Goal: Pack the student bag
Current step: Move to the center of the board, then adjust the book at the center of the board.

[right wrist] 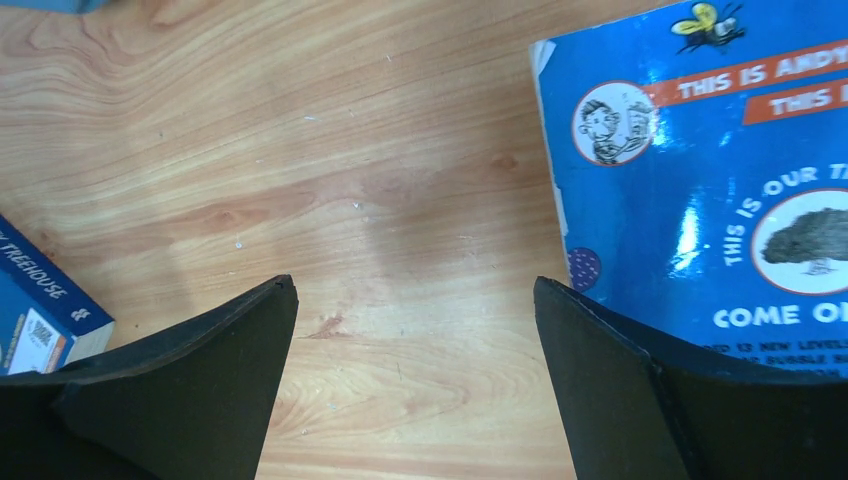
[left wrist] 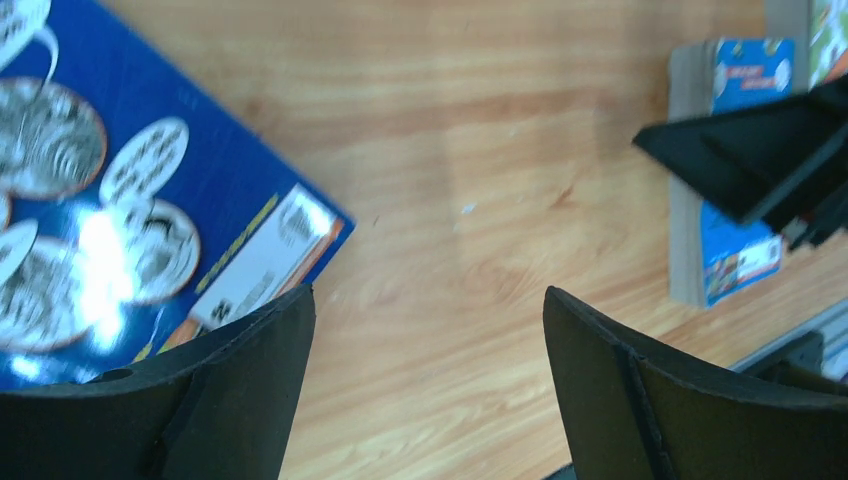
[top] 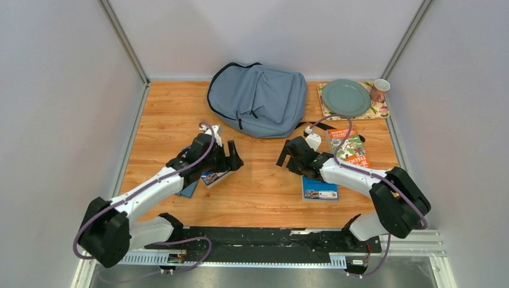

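Student bag [top: 257, 99]: lies flat at the far middle of the table [top: 264, 198], long axis left to right, just beyond left gripper [top: 235, 161] and right gripper [top: 282, 158], both spread wide, empty, roughly equally near.

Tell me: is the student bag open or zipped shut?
Apparently shut: the student bag lies flat, with no gap or interior showing along its dark zips. Only the top view shows it whole.
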